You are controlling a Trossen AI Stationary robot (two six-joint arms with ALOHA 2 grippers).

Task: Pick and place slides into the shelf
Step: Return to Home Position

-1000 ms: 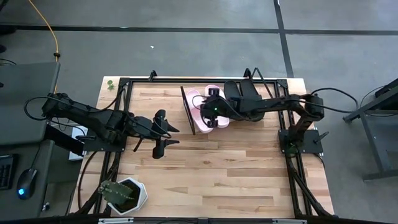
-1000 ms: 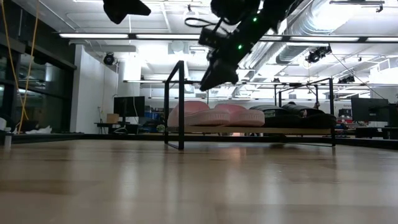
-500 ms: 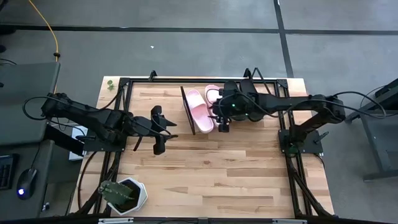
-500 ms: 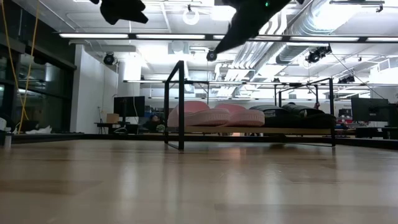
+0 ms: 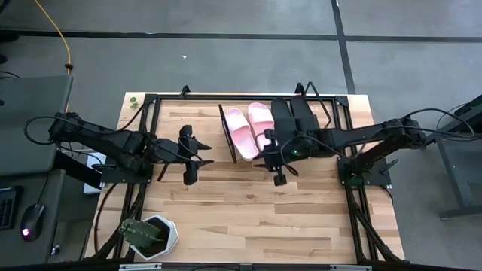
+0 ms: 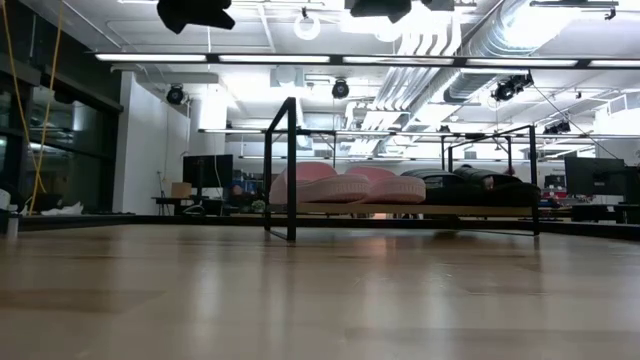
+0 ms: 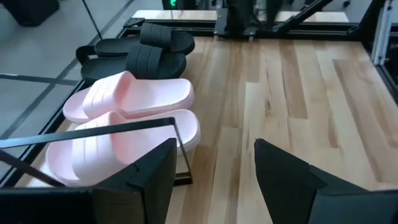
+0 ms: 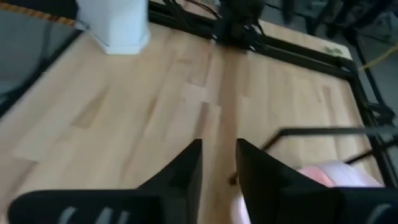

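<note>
Two pale pink slides (image 5: 239, 134) (image 5: 261, 120) and two black slides (image 5: 282, 117) (image 5: 303, 113) lie side by side, soles down, on the shelf (image 5: 224, 126) at the table's far side. The low view shows the row on the shelf board (image 6: 400, 210). My right gripper (image 5: 273, 162) hovers over bare table just near of the shelf, narrowly open (image 8: 219, 146) and holding nothing. My left gripper (image 5: 197, 156) waits to the left of the shelf, open (image 7: 214, 146) and facing the pink slides (image 7: 134, 102).
A white pot with a green plant (image 5: 151, 235) stands at the table's near left corner. Black frame rails (image 5: 147, 143) run along the table's left and right edges. Bare wood (image 5: 256, 218) spreads across the near half.
My right gripper has drawn back from above the pink slides toward the table's near edge and has risen to the top edge of the low view, uncovering the second pink slide. All the slides have stayed in place on the shelf.
</note>
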